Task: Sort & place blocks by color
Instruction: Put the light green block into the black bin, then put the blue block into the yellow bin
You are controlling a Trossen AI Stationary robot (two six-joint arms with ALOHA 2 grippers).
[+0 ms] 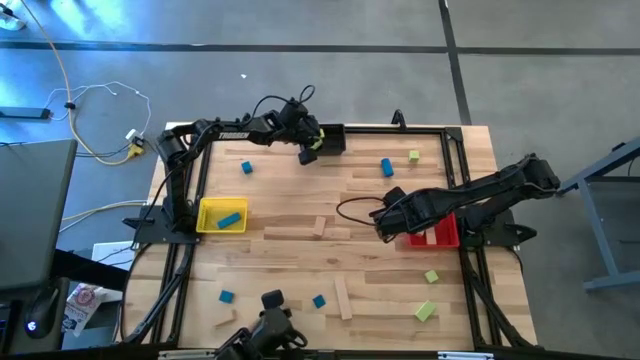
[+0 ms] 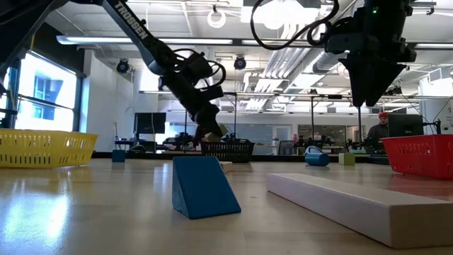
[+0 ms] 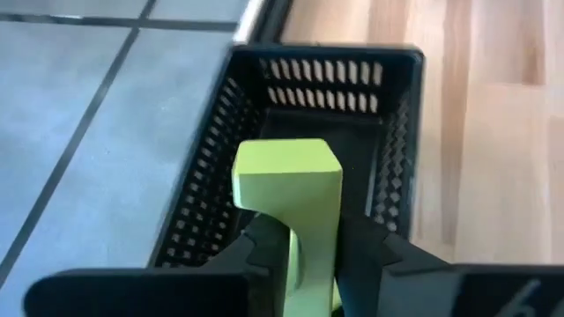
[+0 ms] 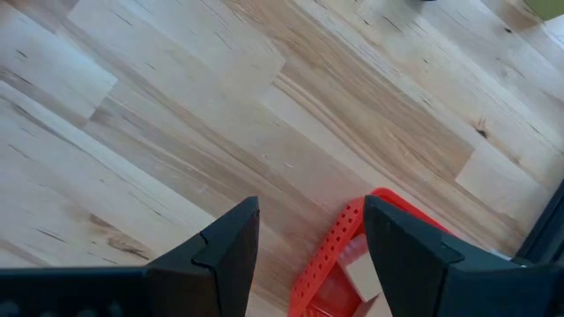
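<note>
My left gripper (image 1: pixel 310 148) is at the table's far edge, over the near-left rim of the black bin (image 1: pixel 328 138), shut on a lime green block (image 3: pixel 291 189). My right gripper (image 1: pixel 385 226) hovers open above the table just left of the red bin (image 1: pixel 437 231), which holds plain wood pieces; its fingers (image 4: pixel 231 242) are empty. Blue blocks lie in the yellow bin (image 1: pixel 221 215) and on the table (image 1: pixel 246 186) (image 1: pixel 386 167) (image 1: pixel 226 296) (image 1: pixel 319 300). Green blocks (image 1: pixel 414 155) (image 1: pixel 431 276) (image 1: pixel 425 311) and plain wood bars (image 1: pixel 342 297) (image 1: pixel 294 233) rest flat on the table. My left gripper pinches the lime green block between its two fingers (image 3: pixel 264 242) at the block's lower part (image 3: pixel 304 251), with the rest standing out past the fingertips. The block is lifted clear, held above the black bin's open top (image 3: pixel 300 132).
A blue wedge (image 2: pixel 202 185) and a long plain bar (image 2: pixel 354 202) lie near the table's near edge. A black frame (image 1: pixel 455 160) borders the table. Open wood lies in the middle. A person (image 2: pixel 379 127) shows in the room beyond.
</note>
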